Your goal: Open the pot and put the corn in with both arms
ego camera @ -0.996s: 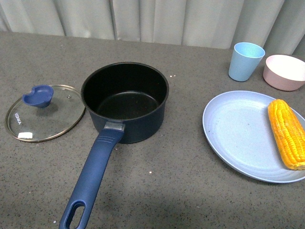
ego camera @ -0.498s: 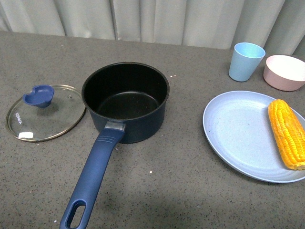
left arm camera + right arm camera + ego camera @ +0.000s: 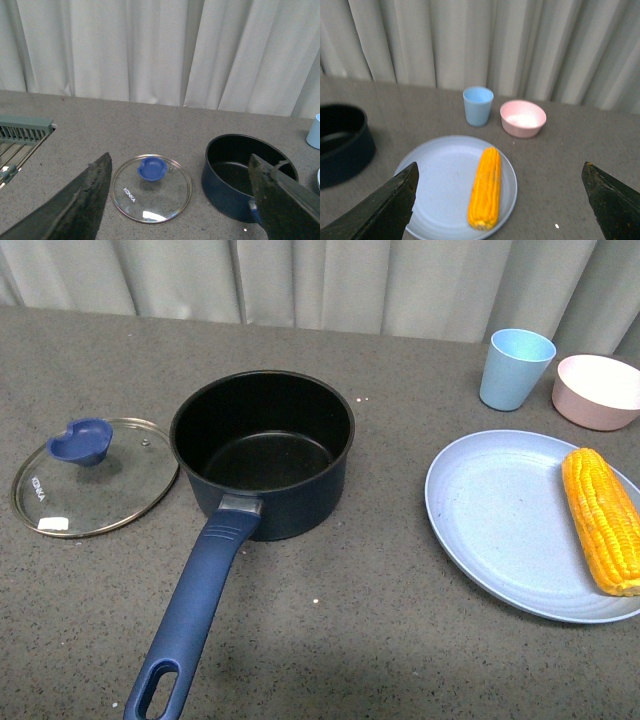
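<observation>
The dark navy pot (image 3: 262, 452) stands open in the middle of the grey table, its long blue handle (image 3: 195, 615) pointing toward me. Its glass lid (image 3: 95, 476) with the blue knob (image 3: 81, 440) lies flat on the table just left of it. The yellow-orange corn (image 3: 601, 519) lies on a light blue plate (image 3: 500, 520) at the right. Neither arm shows in the front view. My left gripper (image 3: 180, 200) is open and empty, raised short of the lid (image 3: 151, 187) and the pot (image 3: 235, 175), facing them. My right gripper (image 3: 502, 200) is open and empty, raised short of the corn (image 3: 485, 187) and plate (image 3: 440, 180), facing them.
A light blue cup (image 3: 514, 368) and a pink bowl (image 3: 598, 390) stand behind the plate at the back right. A pale curtain hangs behind the table. A grey-green rack (image 3: 22, 132) sits on the table at the left edge of the left wrist view.
</observation>
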Robot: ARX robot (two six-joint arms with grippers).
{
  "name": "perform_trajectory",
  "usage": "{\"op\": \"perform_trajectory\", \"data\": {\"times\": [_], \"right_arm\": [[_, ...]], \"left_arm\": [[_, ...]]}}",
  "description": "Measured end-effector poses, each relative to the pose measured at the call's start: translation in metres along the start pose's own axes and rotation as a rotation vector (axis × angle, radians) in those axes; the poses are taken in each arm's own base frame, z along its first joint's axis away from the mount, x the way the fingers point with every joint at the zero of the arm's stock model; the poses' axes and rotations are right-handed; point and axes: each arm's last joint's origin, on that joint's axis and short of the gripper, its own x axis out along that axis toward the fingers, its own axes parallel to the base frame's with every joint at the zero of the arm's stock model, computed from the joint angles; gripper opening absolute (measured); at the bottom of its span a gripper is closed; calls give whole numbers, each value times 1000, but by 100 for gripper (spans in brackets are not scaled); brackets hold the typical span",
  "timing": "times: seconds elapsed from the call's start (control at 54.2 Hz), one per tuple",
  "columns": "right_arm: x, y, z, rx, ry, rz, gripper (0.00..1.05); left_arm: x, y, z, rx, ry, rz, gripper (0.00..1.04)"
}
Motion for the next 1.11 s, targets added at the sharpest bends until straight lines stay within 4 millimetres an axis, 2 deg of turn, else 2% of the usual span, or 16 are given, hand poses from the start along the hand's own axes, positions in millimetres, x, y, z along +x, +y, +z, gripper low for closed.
{"op": "perform_trajectory", "data": {"times": [0.055, 0.092, 0.166, 0.258, 0.461, 0.664, 0.793, 1.107], "right_arm": [[11, -1, 5, -41, 40, 8, 95], [18, -2, 10, -60, 43, 22, 95], [32, -4, 21, -74, 43, 38, 95], [59, -7, 35, -73, 83, 43, 95], [121, -8, 34, -11, 299, 38, 95], [167, 3, 20, 79, 499, 53, 95], [195, 14, -3, 111, 626, -20, 95], [216, 22, -33, 124, 766, -89, 95]], "left_arm": [[0, 0, 0, 0, 1, 0, 96], [0, 0, 0, 2, 0, 0, 100], [0, 0, 0, 2, 0, 0, 98], [0, 0, 0, 2, 0, 0, 98], [0, 0, 0, 2, 0, 0, 98], [0, 0, 0, 2, 0, 0, 98], [0, 0, 0, 2, 0, 0, 98], [0, 0, 0, 2, 0, 0, 98]]}}
